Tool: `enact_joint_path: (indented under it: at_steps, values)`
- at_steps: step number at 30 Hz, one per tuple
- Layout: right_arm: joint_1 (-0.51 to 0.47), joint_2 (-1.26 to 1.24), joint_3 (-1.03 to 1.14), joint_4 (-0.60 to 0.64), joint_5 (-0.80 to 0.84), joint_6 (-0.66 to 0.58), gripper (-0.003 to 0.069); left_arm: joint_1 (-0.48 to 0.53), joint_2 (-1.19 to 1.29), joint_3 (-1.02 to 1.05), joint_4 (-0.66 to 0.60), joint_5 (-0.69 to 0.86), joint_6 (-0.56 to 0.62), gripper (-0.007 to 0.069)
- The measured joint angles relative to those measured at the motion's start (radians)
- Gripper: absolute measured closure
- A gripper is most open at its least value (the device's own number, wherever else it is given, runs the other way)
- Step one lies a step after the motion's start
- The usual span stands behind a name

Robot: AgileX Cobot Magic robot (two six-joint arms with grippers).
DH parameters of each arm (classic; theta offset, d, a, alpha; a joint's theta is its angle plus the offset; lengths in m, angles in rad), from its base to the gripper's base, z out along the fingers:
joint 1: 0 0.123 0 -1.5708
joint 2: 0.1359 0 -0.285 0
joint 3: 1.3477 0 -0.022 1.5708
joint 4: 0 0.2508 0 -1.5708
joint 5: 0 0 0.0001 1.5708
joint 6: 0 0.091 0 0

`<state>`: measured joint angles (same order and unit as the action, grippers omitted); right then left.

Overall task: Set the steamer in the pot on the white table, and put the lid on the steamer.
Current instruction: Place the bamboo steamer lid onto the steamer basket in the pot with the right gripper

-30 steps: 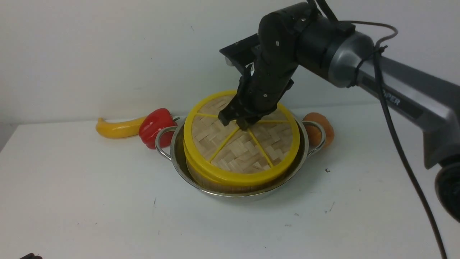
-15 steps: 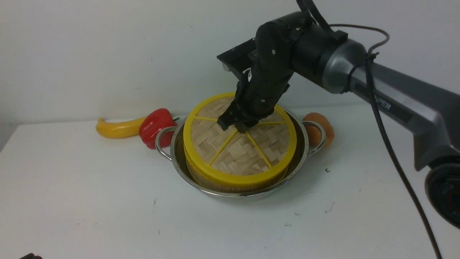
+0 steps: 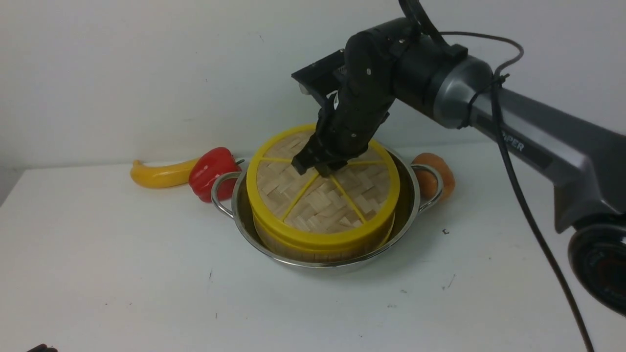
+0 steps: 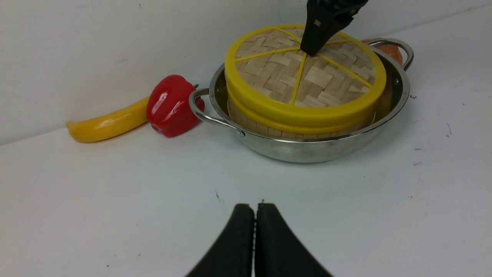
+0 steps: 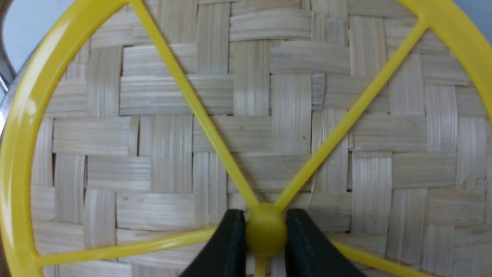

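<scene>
The left hand [image 4: 254, 209] is held over bare bench [image 3: 122, 274], jaws pressed together on nothing, well apart from the pot [image 3: 242, 205]. A banana [image 3: 156, 175] and a red pepper [image 3: 212, 171] are set by the pot's left handle. The steamer [image 4: 269, 130] is seated in the pot, with the lid [image 3: 323, 200] laid on it. The lid's centre knob [image 5: 266, 232] is clamped by the right hand [image 3: 318, 168]. An orange object [image 3: 440, 171] is seen just beside the right handle; open bench is left in front.
</scene>
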<state>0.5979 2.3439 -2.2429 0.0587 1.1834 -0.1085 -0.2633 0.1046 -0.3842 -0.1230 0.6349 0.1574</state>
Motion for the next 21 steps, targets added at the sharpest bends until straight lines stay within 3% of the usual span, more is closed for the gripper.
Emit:
enact_joint_path:
  at_steps: [21]
  values:
    - [0.002,0.011,-0.009,0.0,0.0,-0.011,0.0516,0.0,0.0,0.0,0.0,0.0,0.0,0.0625]
